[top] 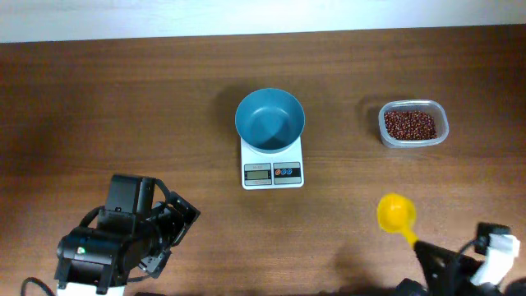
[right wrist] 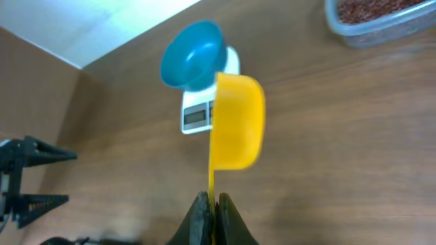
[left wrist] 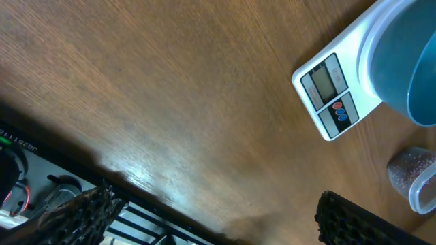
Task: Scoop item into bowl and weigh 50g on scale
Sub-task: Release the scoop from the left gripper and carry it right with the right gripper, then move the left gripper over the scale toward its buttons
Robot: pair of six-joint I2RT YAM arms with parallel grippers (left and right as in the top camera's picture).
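Right pincer [right wrist: 211, 216]: jaws closed tight on the thin handle of a yellow scoop [right wrist: 235, 122], whose cup projects straight ahead of the fingers. From overhead the cup shows plain yellow inside; no beans are seen in it. Ahead of this pincer and a little to its left stands the teal bowl [top: 269, 121], seated on the white scale [top: 273, 173] with the display side facing the arms. The reading is too small to make out. The bowl interior appears bare. Ahead and to the right of the pincer sits the clear tub [top: 445, 123] holding the beans [top: 410, 124], well apart from the scoop.

Left pincer [left wrist: 218, 221]: jaws spread wide, gripping nothing, over bare tabletop [left wrist: 136, 102], with the scale ahead and to its right.

Assessment: placing the bowl on the scale and picking up the scoop look complete. No scooping is evident. Remaining: load the scoop at the tub, tip it into the bowl, and repeat until the target weight shows.
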